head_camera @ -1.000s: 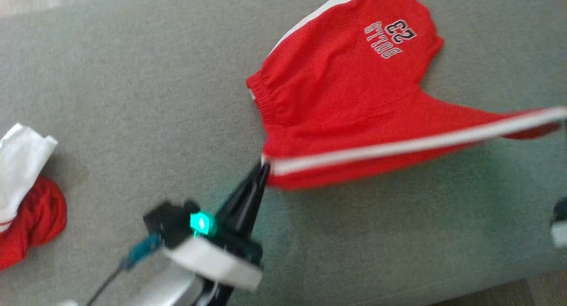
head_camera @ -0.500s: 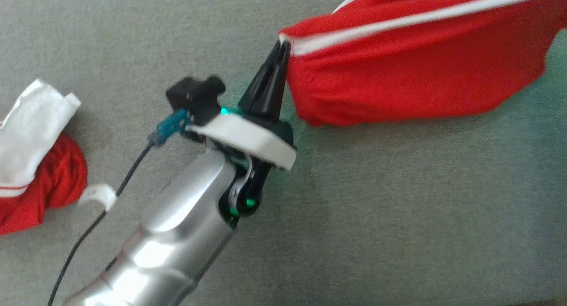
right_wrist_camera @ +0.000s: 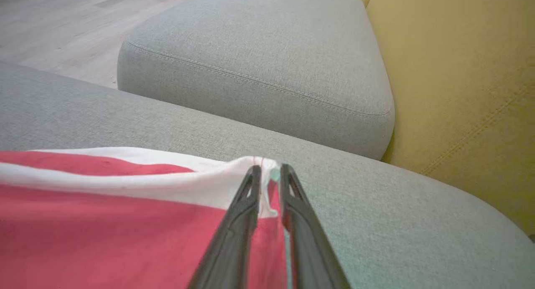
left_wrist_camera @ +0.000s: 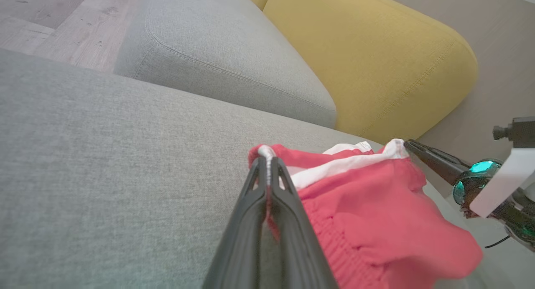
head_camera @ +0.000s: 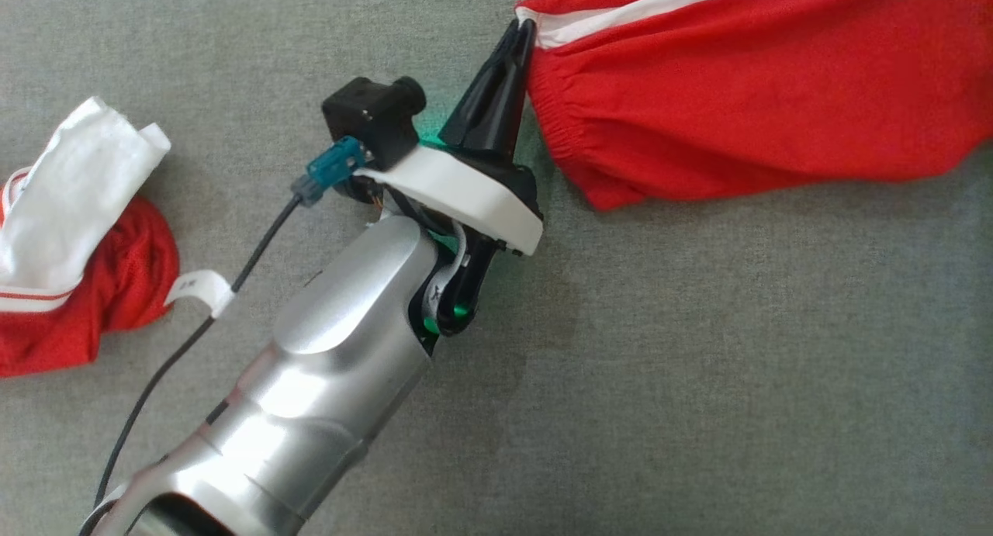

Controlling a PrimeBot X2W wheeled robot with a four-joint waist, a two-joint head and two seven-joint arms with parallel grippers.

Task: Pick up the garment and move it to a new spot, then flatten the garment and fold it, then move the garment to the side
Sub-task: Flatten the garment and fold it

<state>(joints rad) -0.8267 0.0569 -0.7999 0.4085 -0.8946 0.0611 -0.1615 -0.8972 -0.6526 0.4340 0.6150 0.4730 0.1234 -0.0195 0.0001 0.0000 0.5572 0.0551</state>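
Left tool (head_camera: 525,27) pinching red shorts (head_camera: 745,94), stretched over grey cushion (head_camera: 698,365)

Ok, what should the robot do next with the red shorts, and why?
Probably open the left gripper and let go. The shorts look laid out along the cushion; the left is clamped on one corner, and the right gripper has its fingers slightly apart at the far corner.

Silver left forearm (head_camera: 310,381) reaches up and to the right across the head view, the left gripper (head_camera: 524,29) pinched tight on the hem of the garment (head_camera: 760,94). The right gripper (right_wrist_camera: 268,167) slants downward, dark fingers slightly parted around a white corner.
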